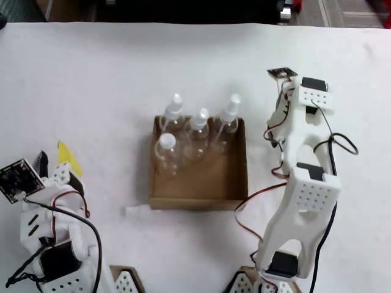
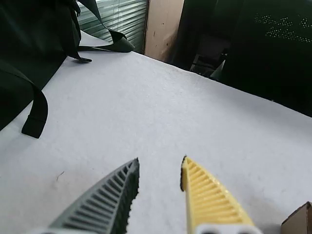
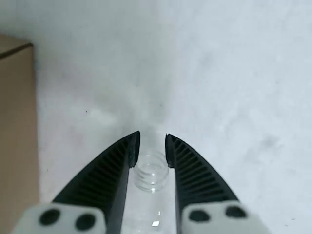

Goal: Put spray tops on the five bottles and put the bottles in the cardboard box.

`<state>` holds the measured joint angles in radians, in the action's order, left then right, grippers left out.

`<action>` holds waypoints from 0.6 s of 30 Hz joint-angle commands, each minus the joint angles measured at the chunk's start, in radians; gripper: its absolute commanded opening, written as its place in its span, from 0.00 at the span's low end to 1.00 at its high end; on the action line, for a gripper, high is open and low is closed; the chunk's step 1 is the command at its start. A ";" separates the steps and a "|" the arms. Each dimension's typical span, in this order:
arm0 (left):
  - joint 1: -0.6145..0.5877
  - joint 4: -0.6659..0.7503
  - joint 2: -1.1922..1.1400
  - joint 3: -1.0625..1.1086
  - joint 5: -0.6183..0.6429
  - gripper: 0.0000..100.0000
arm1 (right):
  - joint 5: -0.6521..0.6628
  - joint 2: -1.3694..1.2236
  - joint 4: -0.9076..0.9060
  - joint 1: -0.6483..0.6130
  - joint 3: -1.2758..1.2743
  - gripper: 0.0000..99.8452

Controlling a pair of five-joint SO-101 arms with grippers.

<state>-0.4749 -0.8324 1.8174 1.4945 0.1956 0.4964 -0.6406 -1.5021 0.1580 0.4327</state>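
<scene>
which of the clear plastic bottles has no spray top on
The clear plastic bottle between the right gripper's black fingers, outside the brown cardboard box: its neck is open, while the four boxed bottles wear white spray tops.

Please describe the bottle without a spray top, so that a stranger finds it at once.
On the white table, look beside the brown cardboard box, on its right, where the right arm's black tool is. The clear plastic bottle is held in it by the neck. Unlike the four clear bottles inside the box, its neck is open, with no white spray top.
</scene>
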 commanded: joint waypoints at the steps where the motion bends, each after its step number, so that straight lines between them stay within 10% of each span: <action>1: 0.012 0.028 0.012 -0.011 -0.014 0.14 | 0.014 0.097 -0.039 0.005 0.012 0.03; 18: 0.012 0.028 0.012 -0.011 -0.014 0.14 | 0.023 0.108 -0.085 0.005 0.012 0.16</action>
<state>-0.4749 -0.8324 1.8174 1.4945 0.1956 0.5010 -0.6007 -1.5758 0.1580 0.4327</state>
